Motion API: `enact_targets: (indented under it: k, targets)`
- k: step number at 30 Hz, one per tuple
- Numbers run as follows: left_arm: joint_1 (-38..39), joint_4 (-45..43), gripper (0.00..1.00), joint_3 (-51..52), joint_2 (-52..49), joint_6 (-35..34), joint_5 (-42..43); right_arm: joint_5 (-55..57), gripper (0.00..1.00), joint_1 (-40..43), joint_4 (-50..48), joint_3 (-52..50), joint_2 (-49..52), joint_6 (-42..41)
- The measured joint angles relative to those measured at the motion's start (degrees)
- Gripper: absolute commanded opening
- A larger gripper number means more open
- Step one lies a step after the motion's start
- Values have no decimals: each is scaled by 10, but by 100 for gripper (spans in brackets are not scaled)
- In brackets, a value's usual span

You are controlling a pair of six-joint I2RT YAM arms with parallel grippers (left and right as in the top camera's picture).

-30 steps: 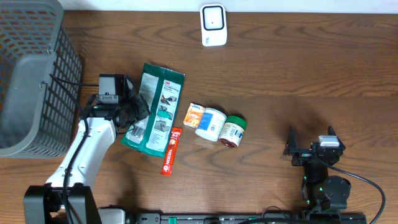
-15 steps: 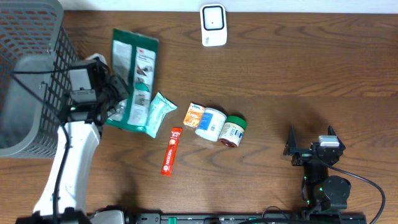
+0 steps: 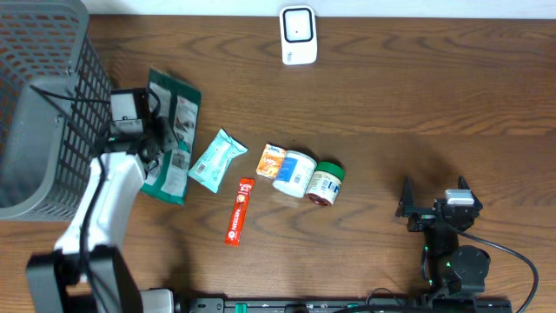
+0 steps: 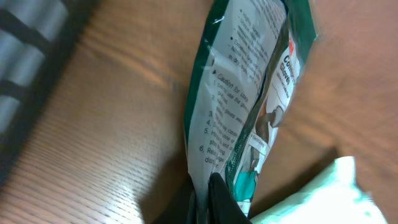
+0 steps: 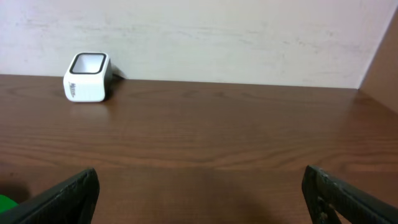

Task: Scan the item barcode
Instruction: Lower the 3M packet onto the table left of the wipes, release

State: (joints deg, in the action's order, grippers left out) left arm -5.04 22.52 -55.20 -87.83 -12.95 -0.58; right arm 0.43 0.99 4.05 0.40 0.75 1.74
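Observation:
My left gripper (image 3: pixel 158 139) is shut on the edge of a green and white flat package (image 3: pixel 171 135), holding it just right of the basket. In the left wrist view the package (image 4: pixel 249 93) hangs away from the pinched jaws of the gripper (image 4: pixel 208 200), its printed text side showing; no barcode can be made out. The white barcode scanner (image 3: pixel 297 35) stands at the table's far edge, also seen as the small white scanner (image 5: pixel 87 77) in the right wrist view. My right gripper (image 3: pixel 433 195) rests open at the front right, nothing between the fingers of the gripper (image 5: pixel 199 193).
A grey mesh basket (image 3: pixel 39 104) fills the left side. A teal tissue packet (image 3: pixel 217 159), a red stick sachet (image 3: pixel 237 210), a small orange box (image 3: pixel 271 160), a white jar (image 3: pixel 294 172) and a green-lidded jar (image 3: pixel 327 183) lie mid-table.
The left arm lifted the green package off the table and carried it left toward the basket, uncovering the teal packet. The right arm has not moved.

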Motion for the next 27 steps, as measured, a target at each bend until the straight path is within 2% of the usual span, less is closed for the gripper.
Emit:
enact_targets:
  k: [6,12,17,20,27]
  targets:
    - [23,18,7,3,-65,6,32,0,99,0,0,0,0,0]
    - [69,26,7,4,-72,8,111,0,99,0,0,0,0,0]
    - [98,28,7,4,-72,8,136,0,99,0,0,0,0,0]
    - [104,28,7,4,-72,3,120,0,99,0,0,0,0,0]
    - [103,24,8,4,-72,-23,7,0,99,0,0,0,0,0]
